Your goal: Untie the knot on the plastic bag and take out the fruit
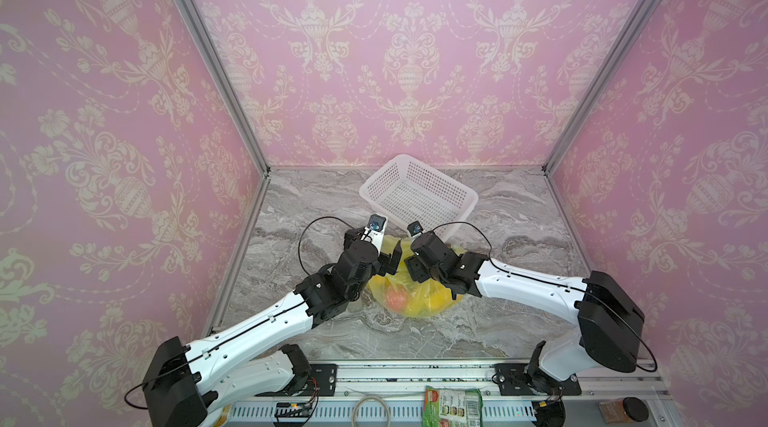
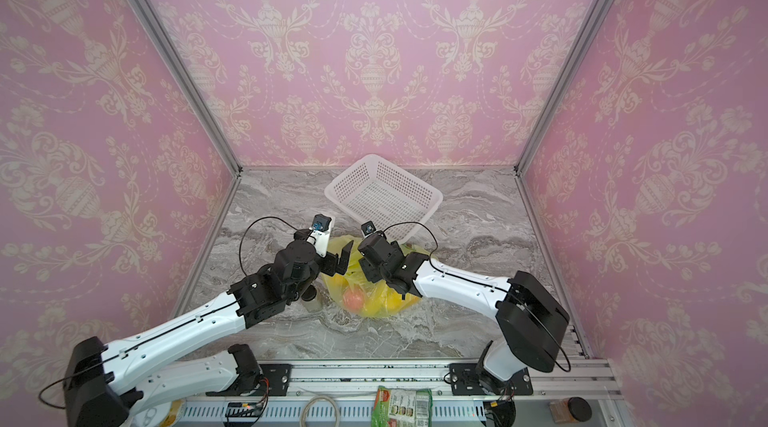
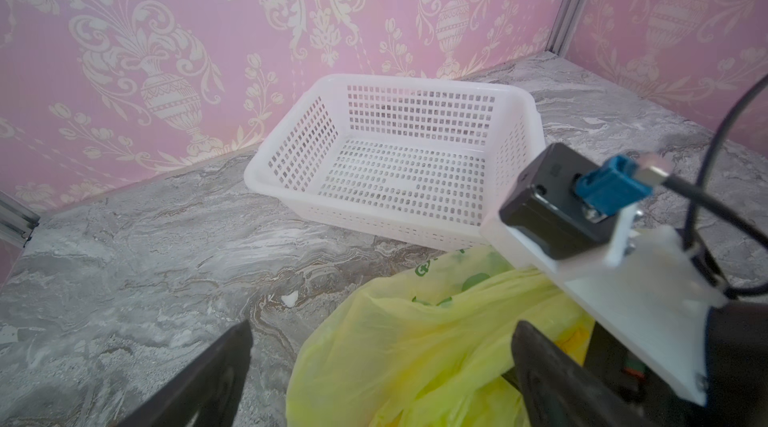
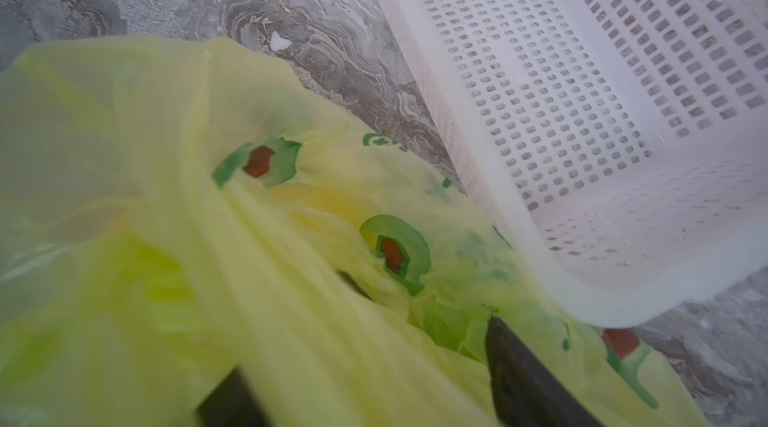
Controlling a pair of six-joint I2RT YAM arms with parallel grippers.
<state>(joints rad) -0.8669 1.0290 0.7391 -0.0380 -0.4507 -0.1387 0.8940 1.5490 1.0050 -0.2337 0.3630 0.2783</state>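
The thin, translucent yellow-green plastic bag (image 3: 415, 341) printed with avocado pictures lies slumped and crumpled on the grey marbled surface (image 1: 519, 300), against the near corner of the white perforated basket (image 1: 419, 196). A pink-red round fruit (image 1: 395, 298) and yellow ones (image 1: 438, 303) show through it. The knot cannot be made out.

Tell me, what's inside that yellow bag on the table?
Through the thin plastic bag a pink-red round fruit and blurry yellow shapes show. Anything else inside is hidden by the crumpled folds.

Lighting's bright, soft and even, so we barely get shadows on the tabletop (image 1: 415, 333). Both top views bend hard at the edges, and the right wrist view blurs the plastic bag (image 4: 166, 238) up close.
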